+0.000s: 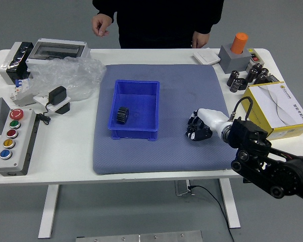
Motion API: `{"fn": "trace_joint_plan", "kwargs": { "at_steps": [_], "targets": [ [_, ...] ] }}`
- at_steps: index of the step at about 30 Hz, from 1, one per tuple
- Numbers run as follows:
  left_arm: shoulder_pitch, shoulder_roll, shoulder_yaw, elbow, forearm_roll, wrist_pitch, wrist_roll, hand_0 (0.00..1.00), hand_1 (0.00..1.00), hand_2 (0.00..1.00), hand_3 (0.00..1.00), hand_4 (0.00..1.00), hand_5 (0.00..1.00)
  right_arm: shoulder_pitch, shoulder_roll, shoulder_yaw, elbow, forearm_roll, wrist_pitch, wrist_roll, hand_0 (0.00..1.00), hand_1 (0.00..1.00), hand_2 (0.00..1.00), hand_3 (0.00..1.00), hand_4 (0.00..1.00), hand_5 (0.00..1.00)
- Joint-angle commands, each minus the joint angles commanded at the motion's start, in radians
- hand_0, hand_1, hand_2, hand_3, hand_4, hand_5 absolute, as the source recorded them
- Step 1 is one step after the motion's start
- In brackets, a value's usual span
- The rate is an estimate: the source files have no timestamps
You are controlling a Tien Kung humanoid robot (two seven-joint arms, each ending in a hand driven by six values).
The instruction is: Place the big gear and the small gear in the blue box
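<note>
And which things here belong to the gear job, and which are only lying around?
For the job:
- blue box
- black gear inside it
- robot's right hand
- second gear: cannot make out

Just lying about:
- clear plastic
- button panel
- yellow box
- orange cylinder

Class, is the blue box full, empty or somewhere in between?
In between: the blue box holds one black gear, near its left wall, with bare floor showing beside it.

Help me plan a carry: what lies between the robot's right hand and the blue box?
In the head view, a bare stretch of blue-grey mat lies between the right hand and the blue box.
</note>
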Motion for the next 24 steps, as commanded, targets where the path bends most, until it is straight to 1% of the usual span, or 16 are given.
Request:
{"fn": "trace_joint_plan", "kwargs": {
  "at_steps": [5, 6, 11, 12, 17, 18, 23, 24],
  "targets": [
    [0.000, -0.001, 0.000, 0.000, 0.000, 0.000, 0.000, 0.723, 0.672, 0.679, 0.685, 0.433, 0.017, -0.006, 0.003, 0.003, -0.001, -0.009, -0.011, 0.006, 0.646, 0.539, 0.644, 0.611, 0.688, 0.325],
    [0.000, -0.001, 0.000, 0.000, 0.000, 0.000, 0.000, 0.723, 0.672, 0.679, 0.686, 0.436, 0.021, -0.008, 0.003, 0.003, -0.001, -0.012, -0.013, 0.008, 0.680, 0.517, 0.588, 0.582, 0.649, 0.302],
    [0.001, -0.001, 0.001, 0.000, 0.000, 0.000, 0.000, 0.723, 0.672, 0.679, 0.686, 0.436, 0.021, -0.014, 0.006, 0.005, -0.002, -0.026, -0.022, 0.013, 0.680, 0.517, 0.588, 0.582, 0.649, 0.302],
    [0.001, -0.001, 0.002, 0.000, 0.000, 0.000, 0.000, 0.722, 0.672, 0.679, 0.684, 0.436, 0.023, -0.015, 0.007, 0.006, -0.002, -0.029, -0.024, 0.014, 0.686, 0.507, 0.564, 0.562, 0.569, 0.225],
    [0.002, -0.002, 0.002, 0.000, 0.000, 0.000, 0.000, 0.722, 0.672, 0.679, 0.684, 0.436, 0.023, -0.021, 0.008, 0.006, -0.004, -0.041, -0.037, 0.020, 0.686, 0.507, 0.564, 0.562, 0.569, 0.225],
    [0.002, -0.002, 0.002, 0.000, 0.000, 0.000, 0.000, 0.722, 0.672, 0.678, 0.684, 0.438, 0.025, -0.022, 0.008, 0.006, -0.004, -0.043, -0.040, 0.021, 0.658, 0.503, 0.542, 0.538, 0.497, 0.138],
    [0.002, -0.003, 0.002, 0.000, 0.000, 0.001, 0.000, 0.722, 0.672, 0.678, 0.684, 0.438, 0.025, -0.027, 0.008, 0.007, -0.005, -0.051, -0.050, 0.025, 0.658, 0.503, 0.542, 0.538, 0.497, 0.138],
    [0.002, -0.003, 0.003, 0.000, 0.000, 0.001, 0.000, 0.722, 0.671, 0.678, 0.685, 0.438, 0.025, -0.027, 0.008, 0.007, -0.005, -0.051, -0.052, 0.025, 0.634, 0.498, 0.534, 0.522, 0.467, 0.092]
  ]
}}
